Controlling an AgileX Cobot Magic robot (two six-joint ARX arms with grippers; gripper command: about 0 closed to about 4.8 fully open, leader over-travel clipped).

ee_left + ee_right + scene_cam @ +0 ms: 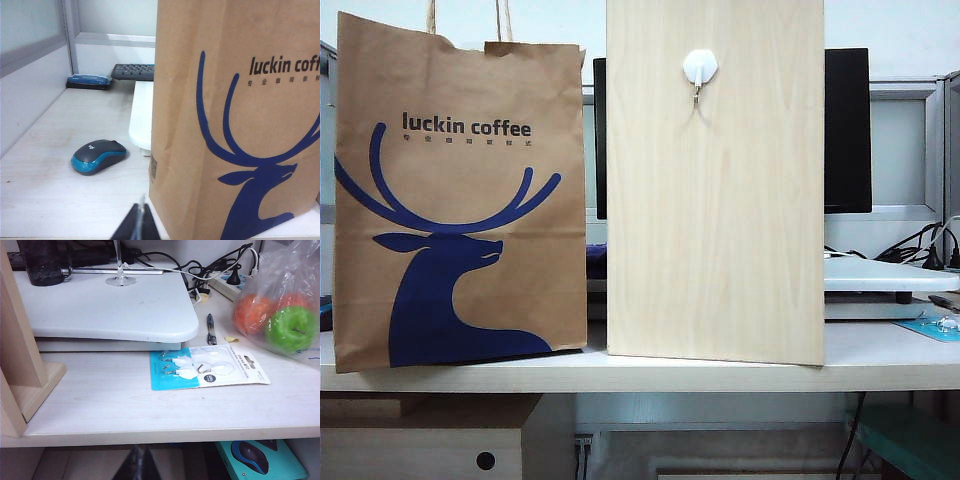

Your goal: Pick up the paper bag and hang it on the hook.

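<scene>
I have the paper bag (460, 200) standing upright at the left end of the tabletop (720, 375), its printed face toward me and its twisted handles (468, 18) rising out of the top edge. The hook (699, 72) sits high on the upright wooden board (715, 200), which stands just beside the bag toward the middle of the tabletop.

My left gripper (140, 227) is the nearer one: its fingertips are pressed together, holding nothing, and the bag's front corner stands right ahead of it and slightly to one side, close to the near edge. The bag's long axis runs vertical, so I judge the handles are well above where this gripper sits now.

My right gripper (137, 465) shows only dark tips low at the tabletop's near edge; its jaws are shut. It faces the right end of the tabletop, with a pack of hooks (207, 367) in front and the bag nowhere in its view.

I reckon the pickup falls to the left arm, reaching up.
</scene>
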